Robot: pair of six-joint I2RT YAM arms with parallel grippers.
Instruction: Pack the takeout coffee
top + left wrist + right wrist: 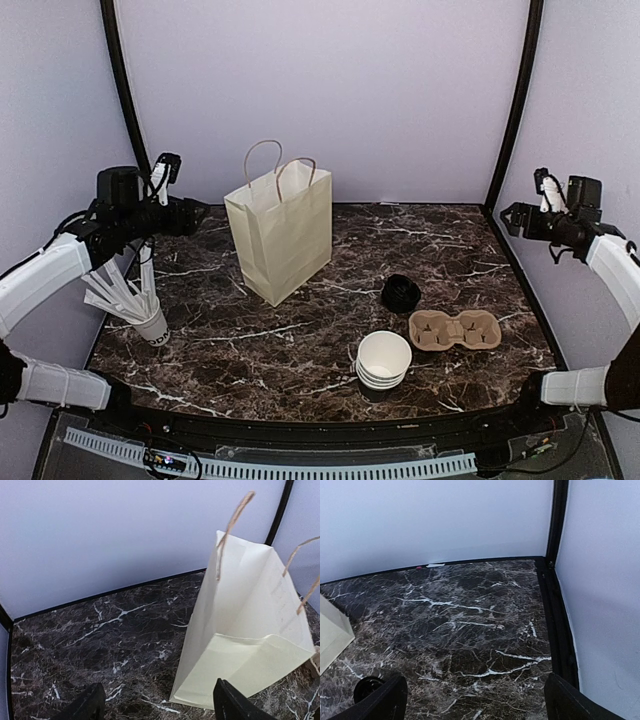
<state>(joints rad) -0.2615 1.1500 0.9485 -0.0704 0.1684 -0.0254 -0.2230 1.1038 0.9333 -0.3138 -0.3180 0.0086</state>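
Top view only: the cup of paper-wrapped sticks (150,325) is sitting by the table's left edge; the stack of white paper cups (384,358) and the tan two-hole tray (455,330) are showing in no other view.
Left wrist view: it is taking in the cream paper bag (240,630), standing upright with its twisted handles up, close ahead of the fingers.
Right wrist view: it is catching a corner of the bag at its left border and the black lids (367,689) low on the left.
Left gripper (195,215): it is hovering over the left rear, pointing at the bag, fingers spread wide and gripping nothing.
Right gripper (515,218): it is hovering high by the right rear edge, fingers spread wide, holding nothing.
Cups: they are nesting near the front, right of centre, mouths open upward.
Lids: they are sitting stacked just behind the cups, apart from them; their number I cannot tell.
Tray: it is lying flat just right of the cups, both holes showing bare pulp.
Edges: a black rim is running round the marble table (250,330); pale walls are closing in behind and at both sides.
Open room: bare marble is stretching between the stick cup and the cups, and behind the tray to the right rear corner.
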